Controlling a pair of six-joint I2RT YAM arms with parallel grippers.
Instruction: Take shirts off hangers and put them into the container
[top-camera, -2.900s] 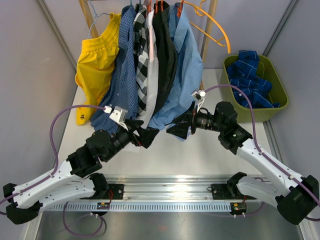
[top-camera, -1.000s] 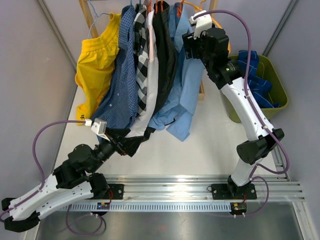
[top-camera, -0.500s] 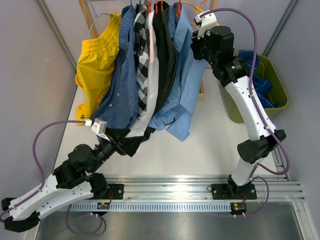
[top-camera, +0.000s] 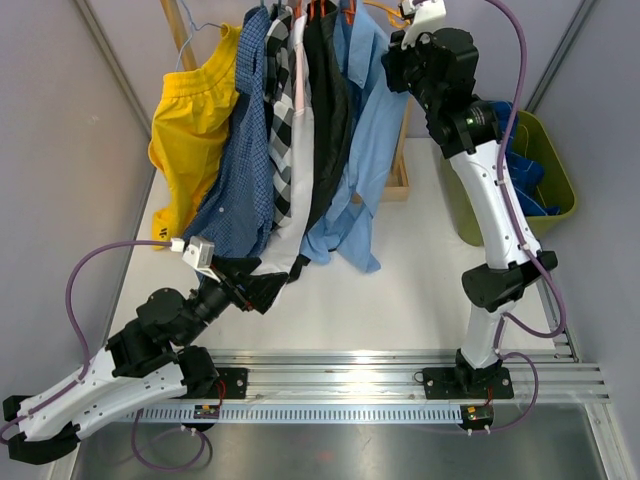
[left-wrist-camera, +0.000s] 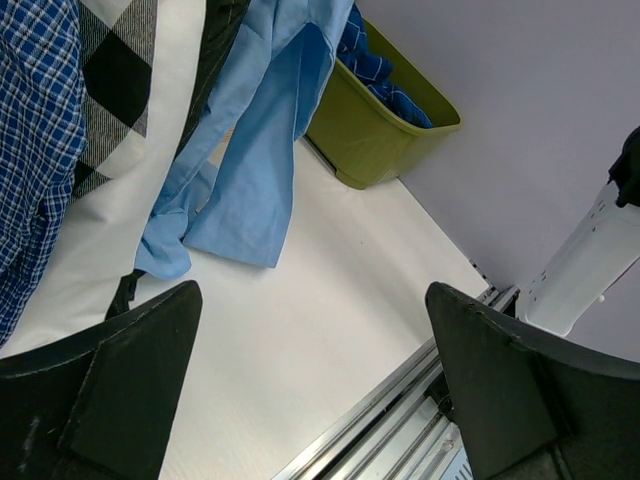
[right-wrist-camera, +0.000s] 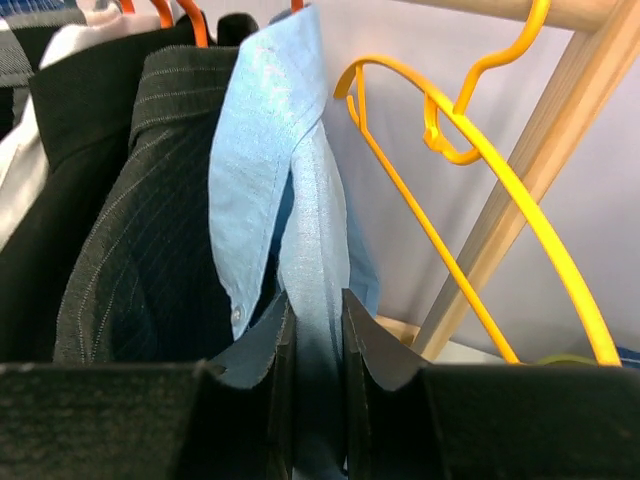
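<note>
We find the light blue shirt (right-wrist-camera: 265, 150) hanging outermost: black pinstriped shirt (right-wrist-camera: 130, 230) touching its left, empty orange hanger (right-wrist-camera: 455, 190) just right. The right gripper (right-wrist-camera: 314, 330) is closed on its front edge, pinching cloth. The left gripper (left-wrist-camera: 310, 300), spread wide, holds nothing, low near its hem over open table (left-wrist-camera: 330, 360); olive container (left-wrist-camera: 375, 140) sits to its right.

Open table (top-camera: 420, 270) strip between shirts (top-camera: 300, 130) and container (top-camera: 563, 190)

Held the right claw (top-camera: 390, 55) high at the light blue shirt (top-camera: 365, 150), up by its shoulder. Held the left claw (top-camera: 268, 285) low, spread wide, by the hanging shirts (top-camera: 270, 150). Showed blue cloth (top-camera: 527, 165) in the olive container (top-camera: 566, 195).
</note>
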